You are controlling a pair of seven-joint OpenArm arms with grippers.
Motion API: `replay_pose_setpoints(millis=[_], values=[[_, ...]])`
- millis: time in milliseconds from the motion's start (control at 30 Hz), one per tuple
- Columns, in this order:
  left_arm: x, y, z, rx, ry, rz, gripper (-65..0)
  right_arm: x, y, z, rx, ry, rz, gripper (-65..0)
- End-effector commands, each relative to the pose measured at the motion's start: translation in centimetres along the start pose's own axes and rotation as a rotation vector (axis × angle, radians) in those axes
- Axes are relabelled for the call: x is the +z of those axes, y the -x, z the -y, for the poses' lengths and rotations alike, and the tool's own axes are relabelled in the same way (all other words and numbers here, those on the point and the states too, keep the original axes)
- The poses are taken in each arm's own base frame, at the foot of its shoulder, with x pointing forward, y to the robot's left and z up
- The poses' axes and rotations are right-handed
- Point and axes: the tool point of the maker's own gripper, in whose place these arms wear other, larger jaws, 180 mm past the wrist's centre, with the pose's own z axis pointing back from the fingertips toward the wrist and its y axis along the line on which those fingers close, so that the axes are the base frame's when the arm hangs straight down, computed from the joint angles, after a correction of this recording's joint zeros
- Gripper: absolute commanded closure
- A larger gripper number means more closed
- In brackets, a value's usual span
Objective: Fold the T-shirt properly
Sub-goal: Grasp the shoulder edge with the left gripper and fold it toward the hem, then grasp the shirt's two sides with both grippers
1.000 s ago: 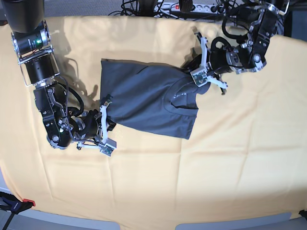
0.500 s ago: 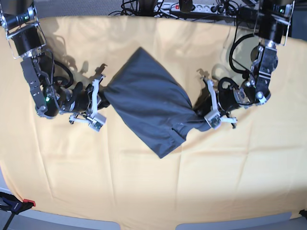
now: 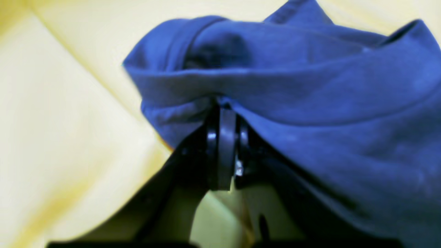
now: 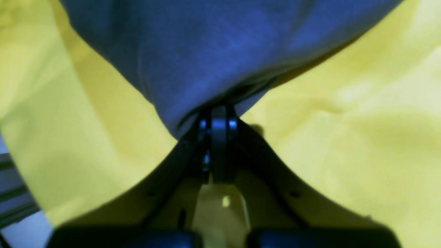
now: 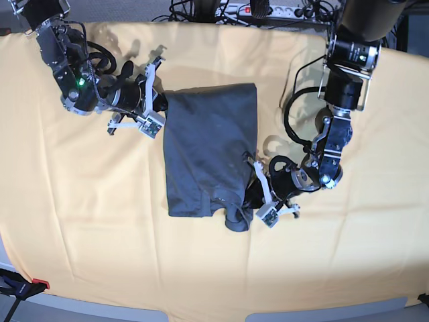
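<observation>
The plain dark slate blue-grey cotton T-shirt (image 5: 209, 157) lies on the large yellow cloth (image 5: 348, 268) covering the bench, near the middle of the base view, in a partly folded oblong. The right claw (image 5: 159, 107) is clamped on the garment's far left corner; its wrist view shows both jaws pressed together with blue fabric (image 4: 220, 51) gathered between them. The left claw (image 5: 253, 194) is clamped on the near right corner, where its wrist view shows the ribbed collar band (image 3: 179, 44) bunched above the closed jaws. Long axis: it runs from the far edge of the bench toward the near edge, roughly straight in the base view, with the collar end judged to be nearest the camera side, by the left claw. Finding: the near right corner is crumpled and hangs in a small lump below the hem line, so the oblong is not square. Recommended practice for the step in hand: keep light tension between the 2 held corners, lower both to the cloth together, and flatten the bunched collar corner before release, so that no crease is trapped. Release of 1 corner first is judged likely to let the fabric spring back.
</observation>
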Motion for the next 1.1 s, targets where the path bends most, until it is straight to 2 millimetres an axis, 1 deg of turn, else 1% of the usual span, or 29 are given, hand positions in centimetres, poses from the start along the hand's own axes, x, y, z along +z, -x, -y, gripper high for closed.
replay_pose_setpoints(millis=[0,67,133,233,300,333,367,400,433,500,533,600,633,667,767,867,1000,1067], values=[[0.4,-2.9,-1.4,-0.041,-0.013,0.046,0.0,0.4,1.0,1.5,0.008,0.067,-0.054,0.0],[0.8,-3.2,-2.1,-0.066,-0.01,0.004,0.0,0.8,1.3,3.1,-0.005,0.146,-0.069,0.0],[1.6,-3.6,-2.9,-0.058,-0.015,-0.041,0.0,1.9,1.1,5.7,-0.047,0.267,-0.06,0.0],[3.5,-4.1,-3.6,-0.045,-0.008,-0.102,0.0,4.9,0.4,9.9,-0.134,0.466,-0.008,0.0],[5.1,-4.9,-3.9,-0.017,-0.003,-0.11,0.0,7.2,-1.0,12.1,-0.173,0.564,0.082,0.0],[5.9,-5.4,-3.7,0.0,0.012,-0.103,0.0,8.2,-1.9,13.0,-0.177,0.593,0.143,0.0],[6.6,-6.2,-3.5,0.016,0.034,-0.088,0.0,8.9,-3.1,13.4,-0.171,0.594,0.214,0.0],[7.3,-7.1,-3.1,0.032,0.057,-0.066,0.0,9.3,-4.5,13.3,-0.138,0.566,0.285,0.0],[7.9,-8.1,-2.6,0.049,0.085,-0.044,0.0,9.5,-5.9,12.8,-0.092,0.517,0.35,0.0],[9.1,-9.5,-1.3,0.078,0.165,-0.003,0.0,9.7,-8.6,11.0,0.015,0.402,0.451,0.0],[9.4,-10.0,-0.7,0.105,0.202,0.016,0.0,9.7,-9.6,10.1,0.062,0.347,0.481,0.0],[9.9,-10.1,0.8,0.177,0.285,0.049,0.0,9.8,-11.1,9.1,0.107,0.286,0.518,0.0],[10.0,-9.7,1.7,0.211,0.324,0.056,0.0,9.8,-11.4,8.9,0.116,0.279,0.523,0.0],[9.9,-8.9,2.5,0.242,0.353,0.05,0.0,9.7,-11.7,8.9,0.12,0.275,0.526,0.0],[9.3,-6.0,5.0,0.322,0.409,0.017,0.0,8.4,-12.6,9.2,0.121,0.241,0.529,0.0],[8.7,-4.1,7.0,0.377,0.443,0.003,0.0,6.1,-13.8,10.0,0.108,0.183,0.522,0.0],[8.5,-2.7,10.1,0.412,0.492,0.002,0.0,2.6,-15.1,10.8,0.087,0.094,0.487,0.0],[8.5,-2.1,11.7,0.417,0.514,-0.002,0.0,1.5,-16.2,11.3,0.069,0.072,0.487,0.0]])
